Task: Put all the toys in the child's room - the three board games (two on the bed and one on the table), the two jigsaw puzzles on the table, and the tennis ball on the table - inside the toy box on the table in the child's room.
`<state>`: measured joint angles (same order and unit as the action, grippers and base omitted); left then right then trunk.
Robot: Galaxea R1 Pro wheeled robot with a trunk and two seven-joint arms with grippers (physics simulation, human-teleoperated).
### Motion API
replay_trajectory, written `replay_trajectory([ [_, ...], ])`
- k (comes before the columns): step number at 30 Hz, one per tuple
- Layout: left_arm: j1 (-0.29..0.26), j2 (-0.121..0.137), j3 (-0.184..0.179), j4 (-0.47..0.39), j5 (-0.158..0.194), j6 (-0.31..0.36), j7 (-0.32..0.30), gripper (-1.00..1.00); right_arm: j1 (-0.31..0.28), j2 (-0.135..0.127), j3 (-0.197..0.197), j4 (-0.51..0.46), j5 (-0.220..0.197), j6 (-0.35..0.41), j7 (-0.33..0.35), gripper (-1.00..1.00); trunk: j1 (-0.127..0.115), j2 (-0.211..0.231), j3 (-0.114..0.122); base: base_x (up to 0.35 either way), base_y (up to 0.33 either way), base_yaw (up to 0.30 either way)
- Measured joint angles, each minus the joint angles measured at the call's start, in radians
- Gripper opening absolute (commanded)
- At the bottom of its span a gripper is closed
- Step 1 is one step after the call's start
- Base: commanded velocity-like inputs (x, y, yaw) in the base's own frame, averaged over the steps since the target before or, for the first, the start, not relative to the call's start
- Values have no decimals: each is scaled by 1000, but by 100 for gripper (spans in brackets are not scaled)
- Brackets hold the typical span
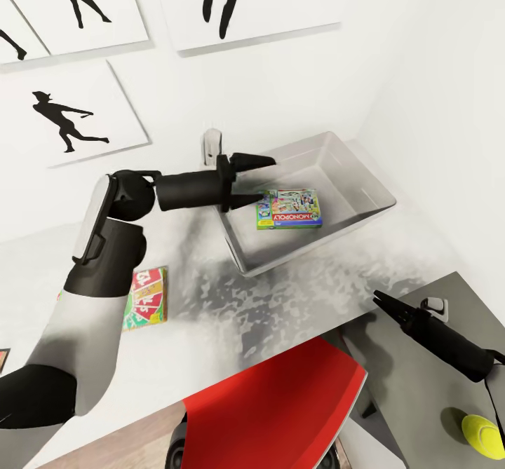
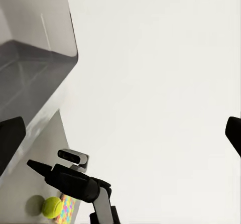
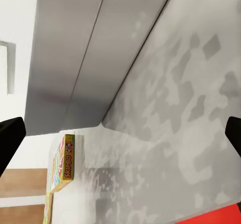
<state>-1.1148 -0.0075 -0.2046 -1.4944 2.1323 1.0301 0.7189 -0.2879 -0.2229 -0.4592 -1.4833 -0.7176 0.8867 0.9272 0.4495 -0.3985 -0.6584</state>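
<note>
Left gripper [image 1: 251, 180] hung open and empty over the near-left rim of the toy box [image 1: 365, 174], which looked like a release pose: the green-edged board game [image 1: 290, 209] lay flat inside. Right gripper [image 1: 382, 299] was low by the cabinet section, jaws spread per the right wrist view, holding nothing. Yellow-edged board game [image 1: 145, 298] was on the table [image 1: 280, 301], tennis ball [image 1: 481, 434] on the cabinet, likely next.

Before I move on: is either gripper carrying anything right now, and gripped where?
Nothing is held. The left gripper hangs open above the toy box, with the green game box lying inside. The right gripper is empty too.
</note>
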Motion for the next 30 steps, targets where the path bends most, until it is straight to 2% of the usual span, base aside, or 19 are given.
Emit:
replay_trajectory([
  [4, 1, 27, 11, 0, 34, 2, -2, 100, 0, 0, 0, 0, 0, 0, 1, 100, 0, 0, 0, 0, 0, 0],
  [10, 3, 43, 43, 1, 53, 2, -34, 100, 0, 0, 0, 0, -1, 0, 3, 100, 0, 0, 0, 0, 0, 0],
  [19, 5, 52, 55, 1, 58, 3, -85, 100, 0, 2, 0, 0, -1, -1, 5, 100, 0, 0, 6, 0, 0, 0],
  [30, 9, 59, 56, 1, 59, 3, -102, 100, 0, 2, 0, 0, -1, -1, 6, 100, 0, 0, 22, 0, 0, 0],
])
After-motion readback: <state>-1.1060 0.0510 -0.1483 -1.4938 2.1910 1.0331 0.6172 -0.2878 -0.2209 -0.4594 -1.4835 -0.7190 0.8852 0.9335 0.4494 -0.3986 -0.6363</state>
